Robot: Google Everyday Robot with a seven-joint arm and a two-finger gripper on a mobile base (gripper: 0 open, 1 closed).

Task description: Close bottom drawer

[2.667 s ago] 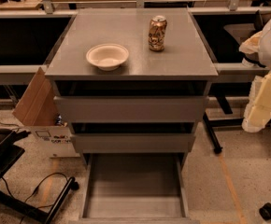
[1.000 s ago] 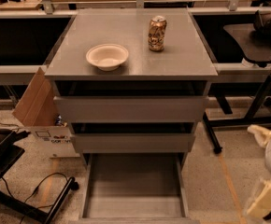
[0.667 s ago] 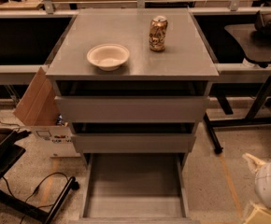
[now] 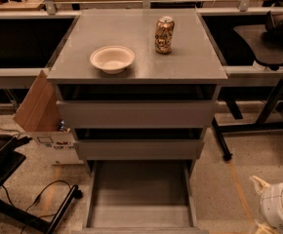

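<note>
The bottom drawer (image 4: 139, 195) of the grey cabinet (image 4: 137, 72) is pulled far out toward me. Its smooth grey tray lies open and empty, and its front runs along the bottom edge of the view. The two wider drawers above it, top (image 4: 136, 113) and middle (image 4: 139, 149), stand slightly out. A white rounded part of my arm (image 4: 279, 207) shows at the bottom right corner, on the floor side to the right of the open drawer. My gripper itself is partly in view at that corner.
A white bowl (image 4: 112, 58) and a drink can (image 4: 164, 34) stand on the cabinet top. A cardboard box (image 4: 39, 116) leans at the cabinet's left. Black stand legs and a cable (image 4: 39, 199) lie at the lower left. A black table frame (image 4: 258, 126) stands at the right.
My white arm has dropped from the right side at cabinet height down into the bottom right corner. The drawers, bowl and can have not moved.
</note>
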